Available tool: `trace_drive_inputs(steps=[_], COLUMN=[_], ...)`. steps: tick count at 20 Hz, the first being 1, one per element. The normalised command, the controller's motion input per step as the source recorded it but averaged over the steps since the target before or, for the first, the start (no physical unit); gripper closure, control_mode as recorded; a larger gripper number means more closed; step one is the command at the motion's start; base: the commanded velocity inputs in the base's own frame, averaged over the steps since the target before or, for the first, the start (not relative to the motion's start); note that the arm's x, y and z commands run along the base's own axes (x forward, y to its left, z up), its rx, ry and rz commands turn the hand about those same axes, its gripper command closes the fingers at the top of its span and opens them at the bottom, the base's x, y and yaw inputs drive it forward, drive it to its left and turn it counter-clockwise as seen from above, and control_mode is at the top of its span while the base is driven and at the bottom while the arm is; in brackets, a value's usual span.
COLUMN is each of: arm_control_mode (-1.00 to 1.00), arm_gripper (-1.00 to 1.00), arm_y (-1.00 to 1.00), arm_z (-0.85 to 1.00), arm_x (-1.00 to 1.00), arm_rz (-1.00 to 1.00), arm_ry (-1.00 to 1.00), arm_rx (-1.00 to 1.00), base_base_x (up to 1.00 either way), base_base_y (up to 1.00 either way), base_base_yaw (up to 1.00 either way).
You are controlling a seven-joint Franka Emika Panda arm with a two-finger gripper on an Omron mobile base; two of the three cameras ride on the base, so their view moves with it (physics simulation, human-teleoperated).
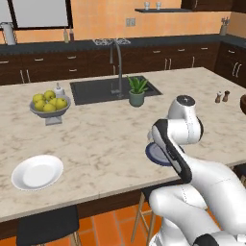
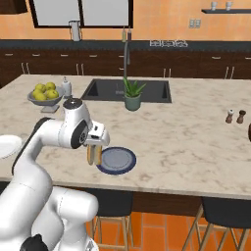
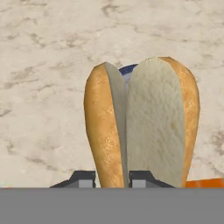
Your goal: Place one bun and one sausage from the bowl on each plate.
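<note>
My gripper [image 2: 94,149] is shut on a split golden-brown bun [image 2: 94,155], which hangs on end just above the left edge of the dark blue-grey plate [image 2: 117,160]. In the hand view the bun [image 3: 140,127] stands between my gripper [image 3: 112,180] and the marble, with a sliver of blue plate [image 3: 130,70] behind it. My arm covers most of that plate [image 1: 154,154] in the left base view. The white plate [image 1: 37,172] lies bare near the counter's front left. A dark brown sliver of the bowl [image 1: 243,103] shows at the right edge. The sausage is out of view.
A grey footed bowl of yellow-green fruit [image 1: 49,104] stands at the back left, with a potted plant [image 2: 131,95] beside the sink [image 2: 128,89]. Salt and pepper shakers [image 2: 235,116] stand at the right. Stools [image 2: 228,211] sit under the counter's front edge [image 2: 162,188].
</note>
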Motion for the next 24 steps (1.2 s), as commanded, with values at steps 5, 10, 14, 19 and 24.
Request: trace_drive_inputs(steps=[5,10,14,19,24], arm_control_mode=[-1.00,-1.00,-1.00,-1.00,-1.00], arm_gripper=[1.00,1.00,1.00,1.00,1.00], arm_y=[-0.09,-0.09,0.00,0.00,0.00], arm_z=[-0.62,-0.34,-0.11,-0.10,-0.35], arm_x=[0.51,0.42,0.44,0.38,0.16], arm_rz=[0.00,0.00,0.00,0.00,0.00], arm_ry=[0.00,0.01,0.04,0.03,0.01], arm_rx=[0.00,0.01,0.00,0.00,0.00], base_base_x=[0.00,0.00,0.00,0.00,0.00], base_base_y=[0.00,0.00,0.00,0.00,0.00], base_base_yaw=[0.00,0.00,0.00,0.00,0.00])
